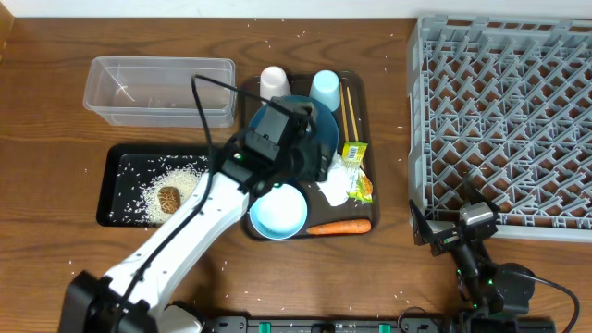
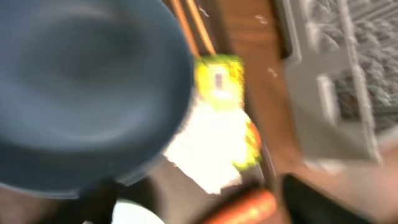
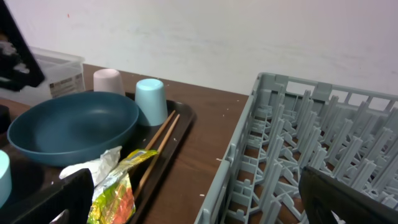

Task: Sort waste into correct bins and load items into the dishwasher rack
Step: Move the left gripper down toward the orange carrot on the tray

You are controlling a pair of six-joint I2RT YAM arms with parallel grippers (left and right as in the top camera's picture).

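Hanging over the dark blue plate (image 1: 324,141), the left tool (image 1: 294,139) is opening; the right tool (image 3: 199,202) is spread.

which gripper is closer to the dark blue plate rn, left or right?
Left. The left gripper is directly over the dark blue plate; the right gripper is well off to its side, beside the rack and its front corner.

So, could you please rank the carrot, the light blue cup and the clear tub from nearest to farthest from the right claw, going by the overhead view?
From the right claw:
1. Carrot, just to its left.
2. Light blue cup, farther back and to the left.
3. Clear tub, at the far back left.
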